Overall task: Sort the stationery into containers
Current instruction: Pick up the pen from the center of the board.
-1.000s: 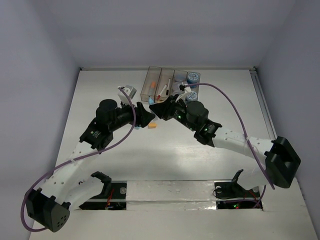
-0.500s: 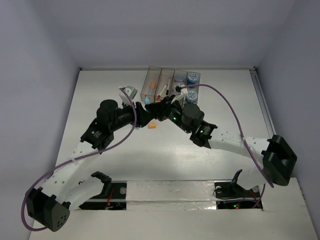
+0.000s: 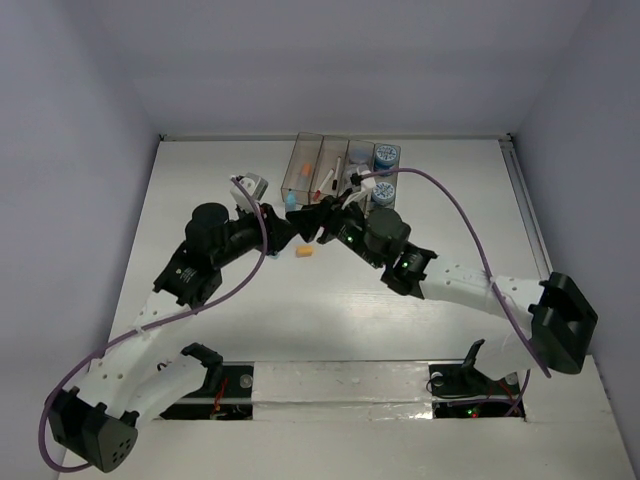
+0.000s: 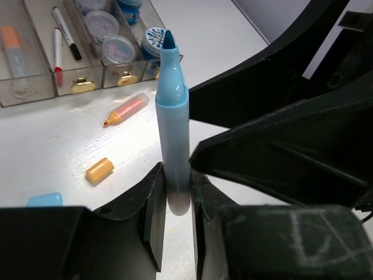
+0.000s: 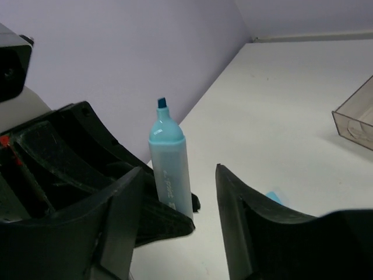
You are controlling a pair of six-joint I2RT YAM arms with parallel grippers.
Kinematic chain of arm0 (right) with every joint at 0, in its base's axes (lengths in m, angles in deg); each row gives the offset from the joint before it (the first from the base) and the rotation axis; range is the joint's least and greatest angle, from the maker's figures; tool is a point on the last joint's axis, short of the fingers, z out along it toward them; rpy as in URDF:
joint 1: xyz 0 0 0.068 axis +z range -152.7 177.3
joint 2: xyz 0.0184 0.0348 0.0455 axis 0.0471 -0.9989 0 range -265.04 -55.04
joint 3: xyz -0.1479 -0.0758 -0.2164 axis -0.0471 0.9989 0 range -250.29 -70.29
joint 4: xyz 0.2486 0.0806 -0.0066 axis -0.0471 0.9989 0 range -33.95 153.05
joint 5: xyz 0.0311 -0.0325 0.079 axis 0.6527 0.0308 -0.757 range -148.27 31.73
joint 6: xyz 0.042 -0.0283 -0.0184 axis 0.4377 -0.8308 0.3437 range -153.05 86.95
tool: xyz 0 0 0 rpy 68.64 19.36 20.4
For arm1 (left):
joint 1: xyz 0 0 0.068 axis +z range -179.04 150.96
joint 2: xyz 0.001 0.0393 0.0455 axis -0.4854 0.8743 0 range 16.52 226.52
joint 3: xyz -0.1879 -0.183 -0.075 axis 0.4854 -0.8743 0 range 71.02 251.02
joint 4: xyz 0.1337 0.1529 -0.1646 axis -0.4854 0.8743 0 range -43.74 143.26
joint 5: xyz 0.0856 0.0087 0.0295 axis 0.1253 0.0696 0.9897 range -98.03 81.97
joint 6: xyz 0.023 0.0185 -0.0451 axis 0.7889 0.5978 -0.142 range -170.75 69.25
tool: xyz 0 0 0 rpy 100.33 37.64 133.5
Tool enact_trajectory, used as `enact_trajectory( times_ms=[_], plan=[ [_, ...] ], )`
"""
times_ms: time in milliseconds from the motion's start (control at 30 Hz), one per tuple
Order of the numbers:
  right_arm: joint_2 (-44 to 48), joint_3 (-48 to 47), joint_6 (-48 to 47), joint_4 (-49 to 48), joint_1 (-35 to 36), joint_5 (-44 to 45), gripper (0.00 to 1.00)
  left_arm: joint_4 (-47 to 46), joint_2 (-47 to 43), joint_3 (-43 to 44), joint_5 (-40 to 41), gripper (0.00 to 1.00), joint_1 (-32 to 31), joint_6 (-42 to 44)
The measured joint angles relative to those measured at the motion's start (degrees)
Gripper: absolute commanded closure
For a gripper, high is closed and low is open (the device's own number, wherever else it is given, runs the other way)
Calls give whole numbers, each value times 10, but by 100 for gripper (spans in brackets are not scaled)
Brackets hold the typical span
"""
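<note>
Stationery, top view: a light-blue stubby marker, uncapped, sits just above frame centre, clamped in the left gripper. The right gripper closes in from the right of the frame; its finger spread is unreadable here, black on black. A row of four translucent grey-brown plastic bins lies directly above, on the white table. A small orange cap lies loose below the grippers.

Left wrist view: marker upright at mid-frame, chisel tip up. The left fingers are pinched tight on its lower barrel. The right gripper's dark body fills the right side, close to the barrel. At left on the table lie an orange marker on its side, the orange cap below it, and a light-blue cap at the lower left. Along the top edge, one bin holds a red-and-white pen and a black-and-white pen. The next holds clear round jars.

Right wrist view: marker upright, left of centre. The right fingers stand apart on either side of it, with a gap showing on the right-hand side, gripping nothing. A bin corner shows at the right edge.
</note>
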Motion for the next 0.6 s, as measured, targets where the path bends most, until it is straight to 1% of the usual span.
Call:
enact_trajectory(
  times_ms=[67, 167, 300, 333, 400, 467, 533, 567, 600],
  plan=[
    [13, 0, -11, 18, -1, 0, 37, 4, -9, 0, 7, 100, 0, 10],
    [45, 4, -27, 46, -13, -12, 39, 9, -24, 0, 17, 100, 0, 21],
    [100, 22, -38, 74, -40, -24, 52, 18, -45, 0, 44, 100, 0, 31],
    [108, 24, -39, 79, -45, -27, 59, 21, -50, 0, 52, 100, 1, 33],
    [108, 24, -38, 90, -50, -32, 67, 25, -63, 0, 74, 100, 2, 34],
    [84, 24, -31, 99, -49, -50, 67, 26, -76, 0, 94, 100, 2, 36],
    [36, 21, -25, 111, -49, -74, 65, 28, -89, 0, 114, 100, 2, 38],
    [12, 19, -22, 120, -49, -86, 63, 30, -94, 0, 122, 100, 2, 38],
    [-19, 17, -17, 125, -49, -100, 58, 31, -98, 0, 129, 100, 2, 38]
  ],
)
